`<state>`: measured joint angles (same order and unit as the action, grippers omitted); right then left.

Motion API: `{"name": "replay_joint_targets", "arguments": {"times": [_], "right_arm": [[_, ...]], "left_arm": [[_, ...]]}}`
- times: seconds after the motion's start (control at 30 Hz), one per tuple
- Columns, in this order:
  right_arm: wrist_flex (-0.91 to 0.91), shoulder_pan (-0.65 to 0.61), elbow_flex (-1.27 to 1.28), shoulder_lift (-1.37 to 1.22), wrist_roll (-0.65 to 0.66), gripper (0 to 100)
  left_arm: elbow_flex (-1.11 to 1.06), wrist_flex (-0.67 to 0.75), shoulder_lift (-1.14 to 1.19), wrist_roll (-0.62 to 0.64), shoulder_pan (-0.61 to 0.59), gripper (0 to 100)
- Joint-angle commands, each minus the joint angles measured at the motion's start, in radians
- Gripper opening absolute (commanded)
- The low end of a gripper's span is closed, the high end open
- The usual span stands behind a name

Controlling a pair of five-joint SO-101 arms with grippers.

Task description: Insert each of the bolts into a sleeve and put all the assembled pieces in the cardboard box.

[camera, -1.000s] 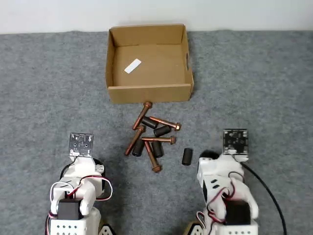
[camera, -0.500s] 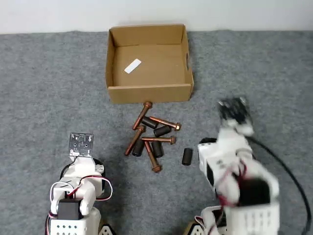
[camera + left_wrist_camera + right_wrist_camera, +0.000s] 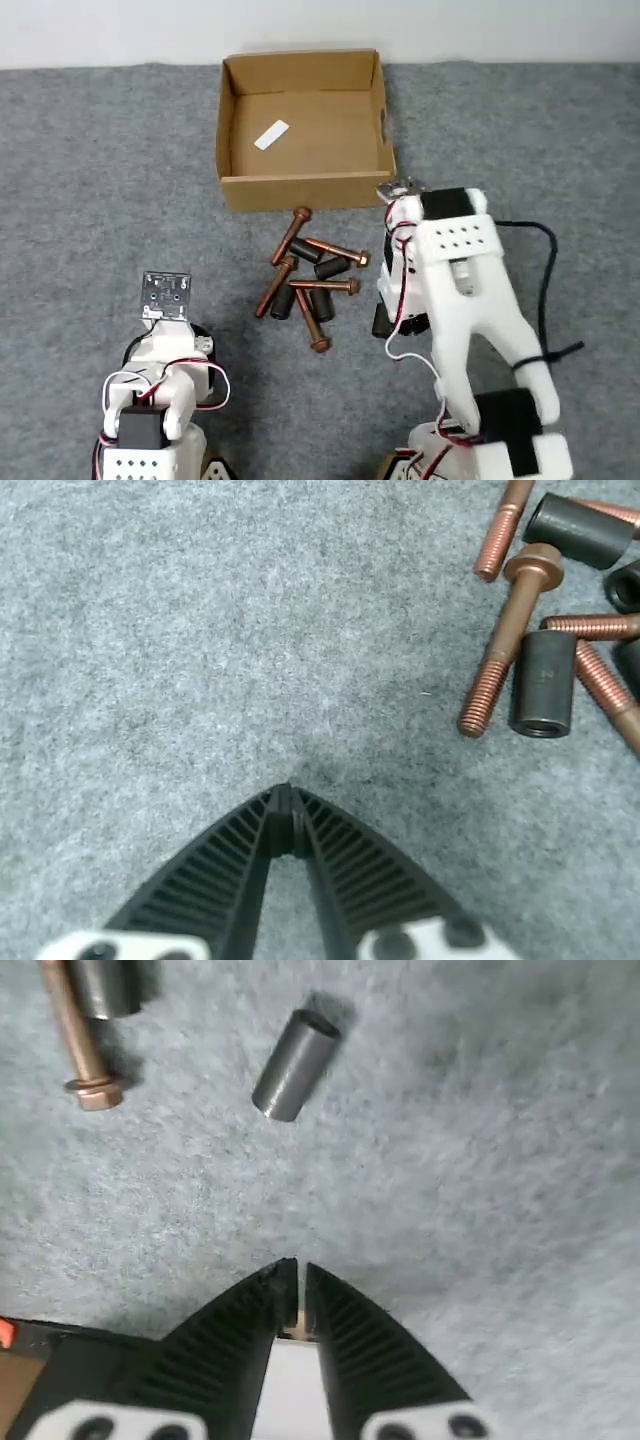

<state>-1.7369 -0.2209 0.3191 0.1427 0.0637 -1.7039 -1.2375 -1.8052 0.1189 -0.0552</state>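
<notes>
Progress is nil: bolts [image 3: 338,250] and sleeves [image 3: 331,268] lie loose and unjoined on the surface [image 3: 100,200] just before the box [image 3: 300,190], which holds no assembled piece, while the left hand [image 3: 289,798] and right hand [image 3: 297,1270] are both closed on nothing.

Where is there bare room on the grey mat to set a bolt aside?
The mat left of the cardboard box and ahead of the left arm is bare; so is the mat right of the box. Crowded: in front of the box, where the pile of bolts and sleeves lies.
</notes>
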Motion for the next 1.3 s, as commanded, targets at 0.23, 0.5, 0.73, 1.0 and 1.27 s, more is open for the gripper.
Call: {"name": "replay_joint_targets", "arguments": {"times": [0.23,0.5,0.73,1.0,1.27], "right_arm": [[0.024,-0.200,-0.049,-0.019,-0.109,27.9],[0.171,-0.209,-0.052,-0.136,-0.109,27.8],[0.260,-0.208,-0.055,-0.286,-0.196,27.8],[0.367,-0.196,-0.055,-0.358,-0.201,27.7],[0.430,-0.140,-0.055,-0.438,-0.201,24.4]], "left_arm": [[0.019,-0.003,-0.002,-0.006,-0.009,0],[0.019,-0.003,-0.002,-0.006,-0.009,0],[0.019,-0.003,-0.002,-0.006,-0.009,0],[0.019,-0.003,-0.002,-0.006,-0.009,0],[0.019,-0.003,-0.002,-0.006,-0.009,0]]}}
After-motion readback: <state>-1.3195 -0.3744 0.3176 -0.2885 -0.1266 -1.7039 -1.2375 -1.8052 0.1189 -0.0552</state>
